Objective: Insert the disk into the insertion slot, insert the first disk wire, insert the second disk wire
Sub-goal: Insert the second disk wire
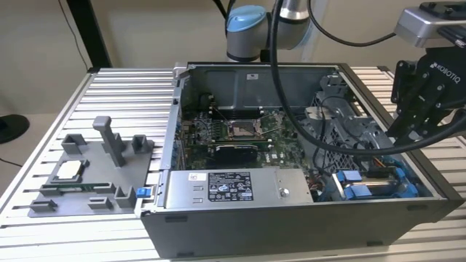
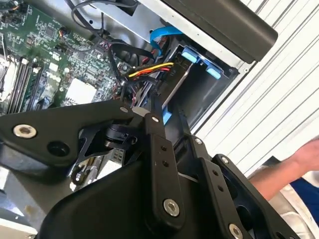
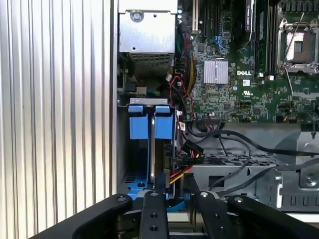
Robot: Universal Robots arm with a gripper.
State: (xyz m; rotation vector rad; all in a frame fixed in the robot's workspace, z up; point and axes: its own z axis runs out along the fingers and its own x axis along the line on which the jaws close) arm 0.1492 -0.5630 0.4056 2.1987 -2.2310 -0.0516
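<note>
Your gripper (image 1: 404, 143) hangs over the case's (image 1: 291, 229) 4 o'clock corner — the disk (image 3: 149, 122) sits in its slot; the fingers are open.

The arm (image 1: 280, 16) is reaching down from above. The gripper (image 1: 407, 134) is pointing downward at the exterior view's right, its black fingers (image 3: 152, 211) standing slightly apart, gripping nothing.
</note>
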